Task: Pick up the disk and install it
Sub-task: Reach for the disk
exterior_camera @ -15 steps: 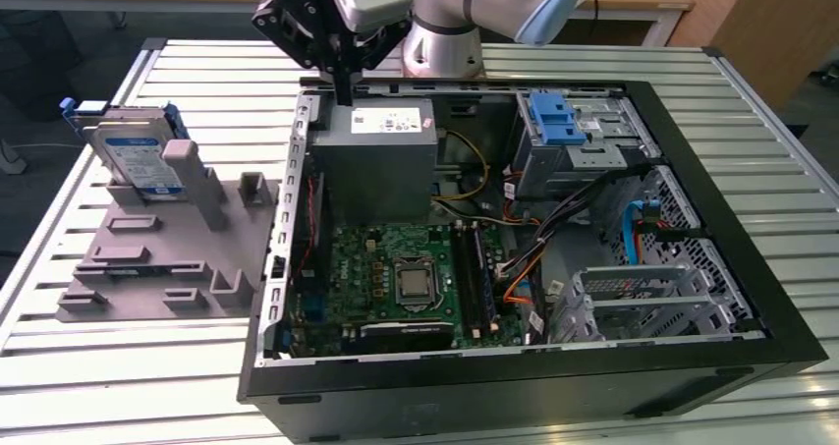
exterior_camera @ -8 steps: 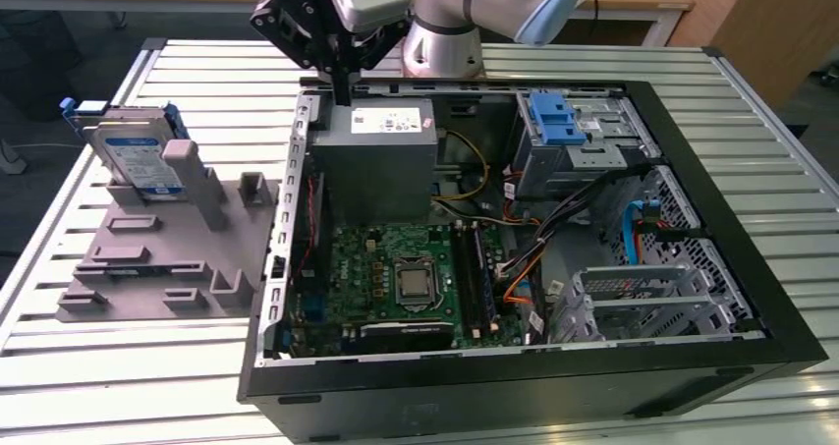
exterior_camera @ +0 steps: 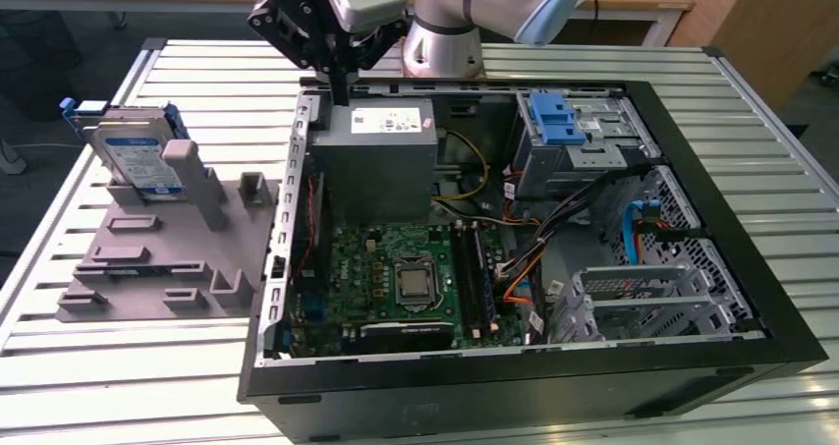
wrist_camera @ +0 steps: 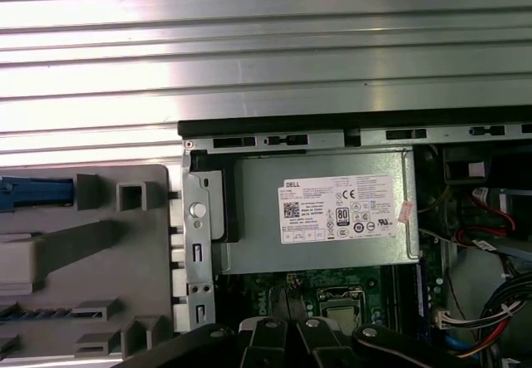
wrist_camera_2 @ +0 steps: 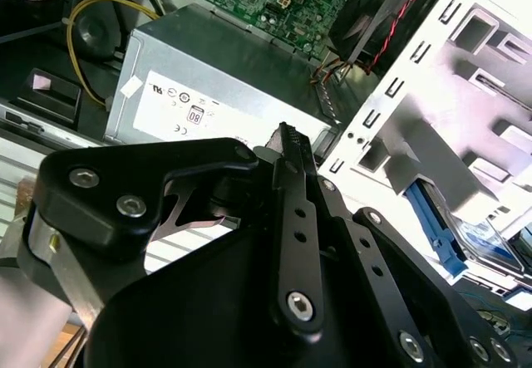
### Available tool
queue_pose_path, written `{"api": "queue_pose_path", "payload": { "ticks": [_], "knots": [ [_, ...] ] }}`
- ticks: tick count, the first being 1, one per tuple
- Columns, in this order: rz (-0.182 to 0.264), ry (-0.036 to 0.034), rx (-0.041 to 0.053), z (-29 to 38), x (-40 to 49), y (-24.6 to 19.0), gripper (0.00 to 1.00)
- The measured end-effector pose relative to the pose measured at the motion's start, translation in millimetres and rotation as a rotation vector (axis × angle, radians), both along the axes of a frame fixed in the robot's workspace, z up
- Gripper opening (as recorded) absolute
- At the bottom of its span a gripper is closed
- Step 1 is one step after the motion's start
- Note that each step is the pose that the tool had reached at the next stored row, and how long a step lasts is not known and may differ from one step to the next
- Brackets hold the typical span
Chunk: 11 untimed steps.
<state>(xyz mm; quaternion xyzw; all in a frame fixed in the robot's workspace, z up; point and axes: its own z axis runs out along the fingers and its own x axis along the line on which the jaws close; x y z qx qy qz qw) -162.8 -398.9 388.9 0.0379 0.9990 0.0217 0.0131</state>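
Disk (exterior_camera: 141, 158): standing on edge in a grey stand (exterior_camera: 147, 258), blue bracket framing it, near the tabletop (exterior_camera: 118, 376) corner at the exterior view's far left.
Gripper (exterior_camera: 342, 95): hanging over the far rim of the open computer case (exterior_camera: 525, 391), jaws closed together (nothing showing between them), well apart from the disk.
Grey power box (exterior_camera: 380, 175): sitting inside the case just below the gripper's tips, its white sticker facing up.
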Motion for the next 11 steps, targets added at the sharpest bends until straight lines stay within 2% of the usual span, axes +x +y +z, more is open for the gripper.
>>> {"api": "queue_pose_path", "payload": {
  "ticks": [6, 8, 11],
  "knots": [
    [0.000, 0.0000, 0.0000, -0.1, -1.3, 0.0, 0.11],
    [0.000, 0.0000, 0.0000, -1.8, -10.7, 0.0, 0.11],
    [0.000, 0.0000, -0.0001, -1.8, -11.1, 0.0, 0.11]
  ]
}}
